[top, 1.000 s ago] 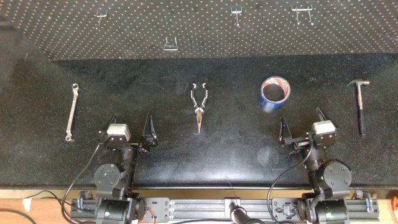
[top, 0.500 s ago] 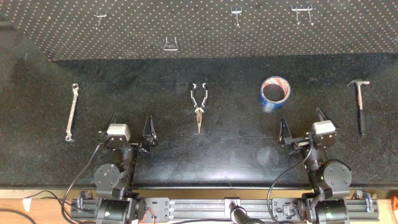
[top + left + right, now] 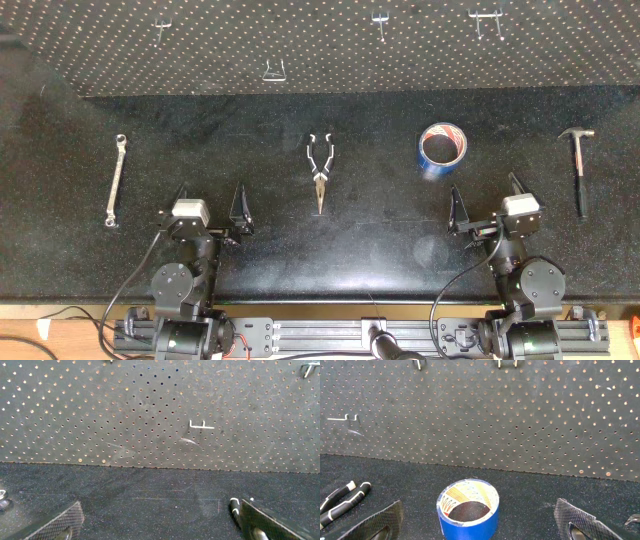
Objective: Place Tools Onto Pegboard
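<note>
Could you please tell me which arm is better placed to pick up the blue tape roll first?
Probably the right. The blue tape roll lies just beyond the right gripper, whose open fingers frame it in its wrist view. The left gripper sits farther off, with the pliers between it and the roll.

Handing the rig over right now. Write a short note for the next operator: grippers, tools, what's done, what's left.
Left gripper: open, empty, raised near its base.
Right gripper: open, empty, facing the blue tape roll.
On the black mat, left to right: silver metal wrench, needle-nose pliers with black-and-white handles, the tape roll, black-handled hammer.
Done: nothing hung; the perforated pegboard has bare metal hooks.
Left: all four tools.
</note>
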`<state>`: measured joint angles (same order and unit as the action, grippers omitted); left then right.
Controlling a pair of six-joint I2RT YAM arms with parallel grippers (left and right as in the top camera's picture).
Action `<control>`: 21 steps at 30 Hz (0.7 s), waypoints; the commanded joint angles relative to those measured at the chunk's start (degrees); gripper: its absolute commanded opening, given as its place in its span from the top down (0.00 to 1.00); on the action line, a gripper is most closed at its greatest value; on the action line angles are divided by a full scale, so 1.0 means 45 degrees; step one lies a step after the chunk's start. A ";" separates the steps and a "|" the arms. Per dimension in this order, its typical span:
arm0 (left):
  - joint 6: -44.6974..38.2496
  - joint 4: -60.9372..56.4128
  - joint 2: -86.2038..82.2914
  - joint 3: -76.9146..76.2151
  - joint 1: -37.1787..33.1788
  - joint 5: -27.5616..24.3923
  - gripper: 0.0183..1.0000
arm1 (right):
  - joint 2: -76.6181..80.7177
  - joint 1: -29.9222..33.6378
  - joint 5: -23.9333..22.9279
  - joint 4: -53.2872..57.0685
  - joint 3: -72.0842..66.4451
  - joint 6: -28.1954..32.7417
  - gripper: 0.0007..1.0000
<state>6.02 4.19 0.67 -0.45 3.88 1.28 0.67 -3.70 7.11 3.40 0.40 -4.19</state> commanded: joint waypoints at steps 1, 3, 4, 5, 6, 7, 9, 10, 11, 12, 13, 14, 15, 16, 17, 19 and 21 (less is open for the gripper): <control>-0.0126 0.0083 -0.0097 0.0029 -0.0039 -0.0131 0.01 | -0.0131 0.0063 -0.0112 0.0087 -0.0034 0.0078 0.01; -0.2798 0.0097 0.0568 -0.0155 -0.0039 -0.1399 0.01 | -0.0131 0.0063 -0.0112 0.0087 -0.0034 0.0083 0.01; -0.3687 0.0180 0.1404 -0.0578 -0.0049 -0.1069 0.01 | -0.0131 0.0063 -0.0112 0.0087 -0.0034 0.0083 0.01; -0.3895 0.0563 0.3152 -0.1705 -0.0355 0.0301 0.01 | -0.0131 0.0063 -0.0112 0.0087 -0.0034 0.0083 0.01; -0.4051 0.1025 0.4177 -0.2492 -0.0651 0.0976 0.01 | -0.0131 0.0063 -0.0112 0.0087 -0.0034 0.0083 0.01; -0.4891 0.2395 0.5887 -0.3978 -0.1287 0.1515 0.01 | -0.0131 0.0063 -0.0112 0.0087 -0.0034 0.0078 0.01; -0.5523 0.4503 0.7873 -0.5814 -0.2307 0.1627 0.01 | -0.0131 0.0063 -0.0112 0.0087 -0.0034 0.0083 0.01; -0.5542 0.5518 0.8723 -0.6659 -0.2880 0.1583 0.01 | -0.0131 0.0063 -0.0112 0.0087 -0.0034 0.0083 0.01; -0.5542 0.6567 0.9768 -0.7621 -0.3633 0.1574 0.01 | -0.0131 0.0063 -0.0112 0.0087 -0.0034 0.0083 0.01; -0.5547 0.8048 1.1225 -0.8986 -0.4760 0.1132 0.01 | -0.0131 0.0063 -0.0112 0.0087 -0.0034 0.0083 0.01; -0.5557 0.9481 1.2794 -1.0418 -0.6028 0.0325 0.00 | -0.0131 0.0063 -0.0112 0.0087 -0.0034 0.0083 0.01; -0.5566 1.0404 1.3775 -1.1438 -0.6756 0.0126 0.01 | -0.0131 0.0063 -0.0112 0.0087 -0.0034 0.0083 0.01; -0.6125 1.1370 1.4732 -1.2420 -0.7329 0.0097 0.01 | -0.0131 0.0063 -0.0112 0.0087 -0.0034 0.0083 0.01; -0.6829 1.2157 1.5426 -1.3114 -0.7713 -0.0034 0.01 | -0.0131 0.0063 -0.0112 0.0087 -0.0034 0.0083 0.01; -0.7344 1.2764 1.6072 -1.3682 -0.8082 -0.0185 0.01 | -0.0131 0.0063 -0.0112 0.0087 -0.0034 0.0078 0.01; -0.7936 1.3454 1.7622 -1.4872 -0.9097 -0.0199 0.01 | -0.0131 0.0063 -0.0112 0.0087 -0.0034 0.0083 0.01; -0.8859 1.3532 1.8685 -1.5499 -0.9763 -0.0194 0.01 | -0.0136 0.0063 -0.0112 0.0087 -0.0034 0.0083 0.01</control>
<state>-27.00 64.42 79.11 -65.67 -36.27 1.80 0.47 -3.70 6.72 3.51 0.47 -4.19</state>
